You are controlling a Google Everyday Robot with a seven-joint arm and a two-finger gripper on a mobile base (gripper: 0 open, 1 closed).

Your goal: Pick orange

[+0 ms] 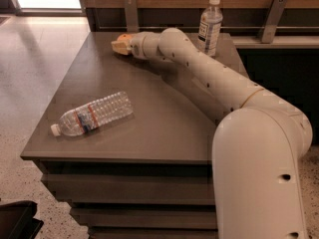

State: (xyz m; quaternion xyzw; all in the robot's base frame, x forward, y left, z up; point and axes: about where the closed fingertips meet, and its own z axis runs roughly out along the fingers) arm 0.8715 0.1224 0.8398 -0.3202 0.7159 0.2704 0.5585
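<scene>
The orange (122,36) is a small round fruit at the far left of the table top (164,128), and only its top shows. My gripper (119,46) is right in front of it, low over the table and covering most of it. The white arm (209,78) reaches to it across the table from the lower right. I cannot tell whether the orange is held.
A clear plastic water bottle (92,114) lies on its side near the table's front left edge. Another water bottle (209,26) stands upright at the back, just right of the arm. A wooden wall with metal brackets (130,13) runs behind the table.
</scene>
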